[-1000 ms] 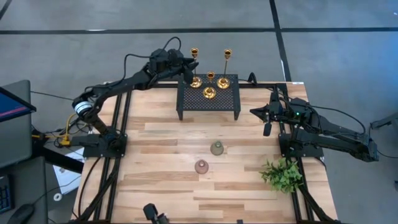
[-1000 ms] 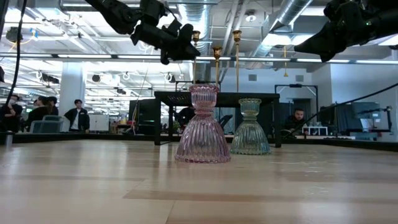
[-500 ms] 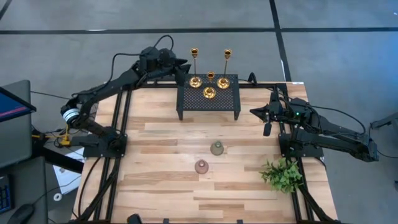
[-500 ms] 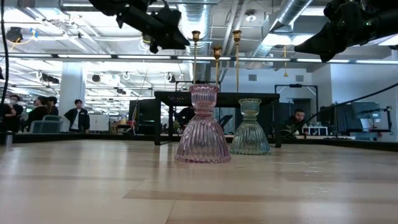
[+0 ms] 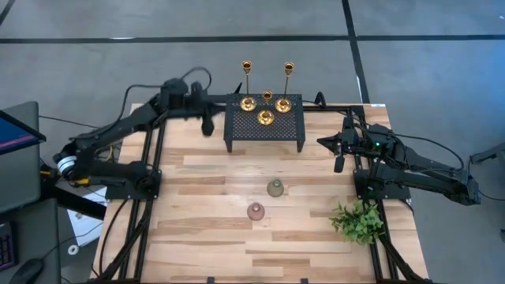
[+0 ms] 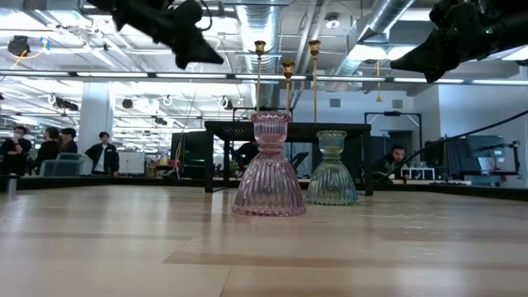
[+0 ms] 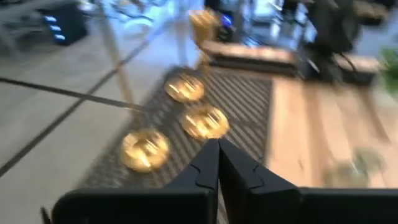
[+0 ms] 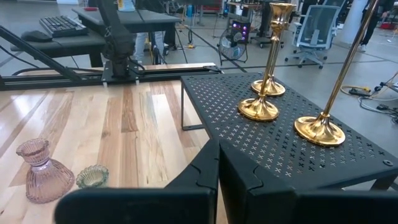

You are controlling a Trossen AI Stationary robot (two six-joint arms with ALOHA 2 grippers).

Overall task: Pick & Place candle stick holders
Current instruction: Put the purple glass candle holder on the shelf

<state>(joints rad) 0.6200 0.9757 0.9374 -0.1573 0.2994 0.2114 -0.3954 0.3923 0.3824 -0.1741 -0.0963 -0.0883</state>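
Three gold candlesticks stand by their round bases [image 5: 248, 103] [image 5: 266, 117] [image 5: 282, 105] on the black perforated rack [image 5: 265, 130] at the table's far edge. They also show in the left wrist view [image 7: 205, 121] and the right wrist view [image 8: 260, 107]. The pink holder [image 5: 256, 211] and the grey-green holder [image 5: 275, 188] stand on the wood mid-table, and also show in the low view [image 6: 270, 169] [image 6: 332, 172]. My left gripper [image 5: 207, 123] is shut and empty, just left of the rack. My right gripper [image 5: 338, 162] is shut and empty, right of the rack.
A leafy green sprig [image 5: 359, 221] lies at the table's right near side. Black rails run along the table's left side [image 5: 150, 197] and right side [image 5: 379, 237]. People and desks show in the room behind [image 6: 99, 153].
My left gripper has drawn away from the leftmost gold candlestick, going toward the table's left edge and a little toward the near edge, turning as it went. The candlesticks stand where they were. My right arm has kept still.
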